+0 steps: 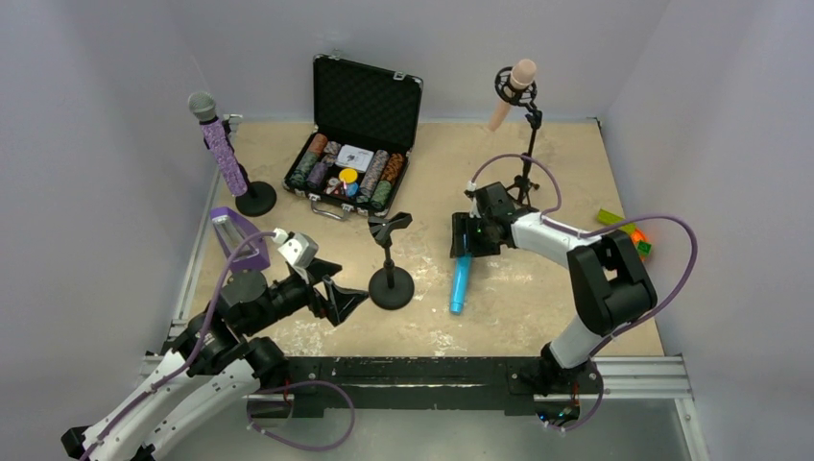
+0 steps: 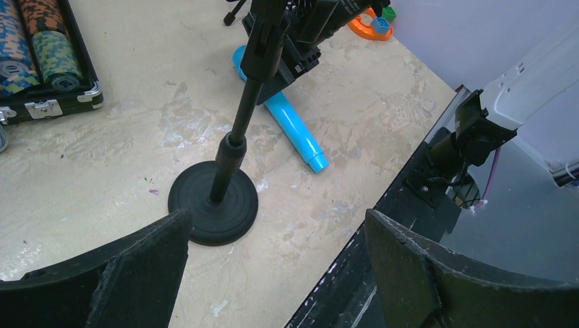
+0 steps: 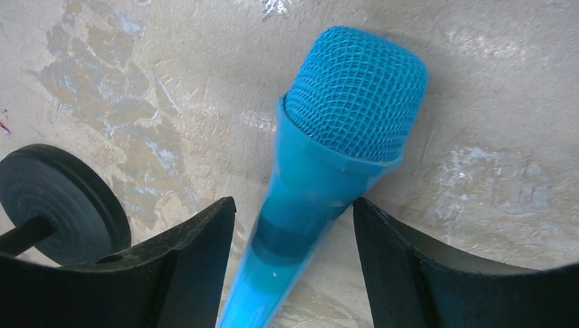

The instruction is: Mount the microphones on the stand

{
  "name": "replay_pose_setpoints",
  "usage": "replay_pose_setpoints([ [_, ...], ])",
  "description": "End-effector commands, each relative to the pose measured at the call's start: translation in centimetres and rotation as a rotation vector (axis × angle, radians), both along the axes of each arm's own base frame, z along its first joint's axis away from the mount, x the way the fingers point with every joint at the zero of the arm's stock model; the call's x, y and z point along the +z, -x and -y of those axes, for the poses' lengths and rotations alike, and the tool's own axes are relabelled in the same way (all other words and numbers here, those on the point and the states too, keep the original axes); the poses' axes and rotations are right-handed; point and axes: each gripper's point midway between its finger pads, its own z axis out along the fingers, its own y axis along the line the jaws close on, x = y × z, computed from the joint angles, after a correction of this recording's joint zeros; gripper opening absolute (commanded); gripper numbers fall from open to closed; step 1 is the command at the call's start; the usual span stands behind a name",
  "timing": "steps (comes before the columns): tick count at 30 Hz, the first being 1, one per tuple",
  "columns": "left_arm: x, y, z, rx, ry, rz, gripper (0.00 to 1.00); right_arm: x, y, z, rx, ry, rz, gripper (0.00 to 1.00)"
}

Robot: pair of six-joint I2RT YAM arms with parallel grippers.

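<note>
Blue plastic, the microphone [image 3: 321,160] looked light, stiff and slick; the right hand [image 3: 292,212] straddled its handle [image 3: 287,236] just below the mesh head [image 3: 355,89], a sound hold, not yet clenched. The left hand [image 2: 276,222] gaped, released.

No legible text or markings

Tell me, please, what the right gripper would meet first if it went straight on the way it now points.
The blue microphone, lying on the table between the right gripper's open fingers. It seems very near, though depth is hard to judge.
</note>
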Motion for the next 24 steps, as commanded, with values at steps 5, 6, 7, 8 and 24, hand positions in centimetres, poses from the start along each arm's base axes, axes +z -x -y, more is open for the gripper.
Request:
replay_pose_setpoints([
  [5,1.2,-0.4,0.2,0.011,0.043,0.034,0.99,2.3,-0.4,-0.3,0.019,-0.02,0.102,0.69],
  [6,1.3,-0.4,0.2,0.009,0.045,0.037,0.99,2.5,-0.4,-0.3,0.023,-0.024,0.109,0.69],
  [7,1.3,-0.4,0.3,0.006,0.044,0.036,0.99,2.9,-0.4,-0.3,0.024,-0.03,0.119,0.69],
  [8,1.4,-0.4,0.3,0.005,0.045,0.036,0.99,3.0,-0.4,-0.4,0.027,-0.034,0.124,0.69],
  [24,1.6,-0.1,0.1,0.006,0.053,0.034,0.99,3.5,-0.4,-0.7,0.04,-0.048,0.13,0.71],
])
